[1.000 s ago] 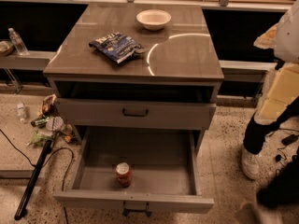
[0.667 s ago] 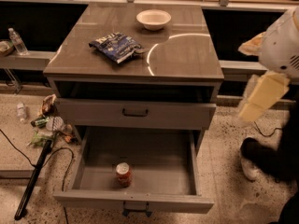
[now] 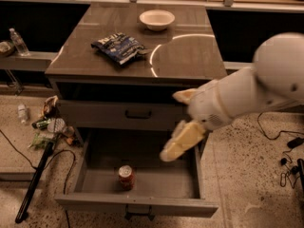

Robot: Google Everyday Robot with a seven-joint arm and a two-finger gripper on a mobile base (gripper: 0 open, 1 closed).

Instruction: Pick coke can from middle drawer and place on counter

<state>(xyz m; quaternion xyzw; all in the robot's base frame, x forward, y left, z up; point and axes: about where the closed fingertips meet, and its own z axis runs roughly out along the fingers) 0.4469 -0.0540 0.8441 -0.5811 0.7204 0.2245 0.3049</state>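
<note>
Speckled floor (image 3: 42, 213) is spreading at left; the can (image 3: 126, 176) is standing upright in the open drawer (image 3: 137, 204), lower centre. My gripper (image 3: 169, 126), fingers spread and empty, is swinging in from the right edge over the drawer's right side, so I am judging the reach begun.

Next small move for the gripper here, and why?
Probably lower the gripper toward the can and line it up above the can's top. The can stands upright near the front of the open drawer, nothing touching it. The gripper hangs open and empty over the drawer's right part, higher than the can and off to its side, so it is not yet placed to grasp.
</note>
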